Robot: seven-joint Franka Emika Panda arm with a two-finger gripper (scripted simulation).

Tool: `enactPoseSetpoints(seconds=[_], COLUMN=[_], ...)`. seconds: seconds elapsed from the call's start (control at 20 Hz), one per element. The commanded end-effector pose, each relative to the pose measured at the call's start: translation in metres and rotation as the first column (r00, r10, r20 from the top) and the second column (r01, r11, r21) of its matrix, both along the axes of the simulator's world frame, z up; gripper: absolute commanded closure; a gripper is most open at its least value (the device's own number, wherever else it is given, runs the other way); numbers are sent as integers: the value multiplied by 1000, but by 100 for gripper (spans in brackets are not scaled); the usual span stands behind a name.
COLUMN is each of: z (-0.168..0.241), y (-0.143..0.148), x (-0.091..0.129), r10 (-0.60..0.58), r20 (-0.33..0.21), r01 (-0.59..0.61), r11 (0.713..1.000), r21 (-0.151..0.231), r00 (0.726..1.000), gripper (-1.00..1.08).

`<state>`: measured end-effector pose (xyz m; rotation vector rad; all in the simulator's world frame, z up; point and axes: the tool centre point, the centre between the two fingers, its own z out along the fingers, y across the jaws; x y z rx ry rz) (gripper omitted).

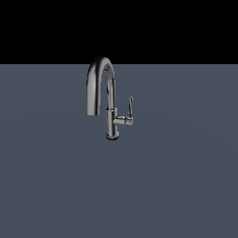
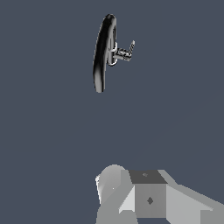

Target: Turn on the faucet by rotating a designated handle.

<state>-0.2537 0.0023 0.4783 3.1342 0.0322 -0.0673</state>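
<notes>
The chrome gooseneck faucet stands upright on the flat grey-blue floor, its arched spout curving down toward the exterior view's left. The handle is a thin lever pointing up from a stubby cylinder that projects to the exterior view's right. In the wrist view the faucet shows from above and far off, with the handle sticking out from it. No gripper fingers show in either view, and nothing touches the faucet.
Grey blocky parts of the arm fill the edge of the wrist view, well away from the faucet. The floor is flat grey-blue, with a black background behind it.
</notes>
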Motion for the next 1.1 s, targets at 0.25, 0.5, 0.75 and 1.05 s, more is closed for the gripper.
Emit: enactPoseSetpoints(seconds=[0.25,0.5,0.75,1.05], z=[-1,-3,-7,-16], y=[0,1,2,1], x=[3,14,32,63], r10=[-10,-41,-92,-176], r20=[-8,-33,-77,-160], r01=[10,43,99,201], r11=[1000,998,992,967], r21=[9,38,84,159], r00=[1000,999,993,971], gripper=[108,108,108,108])
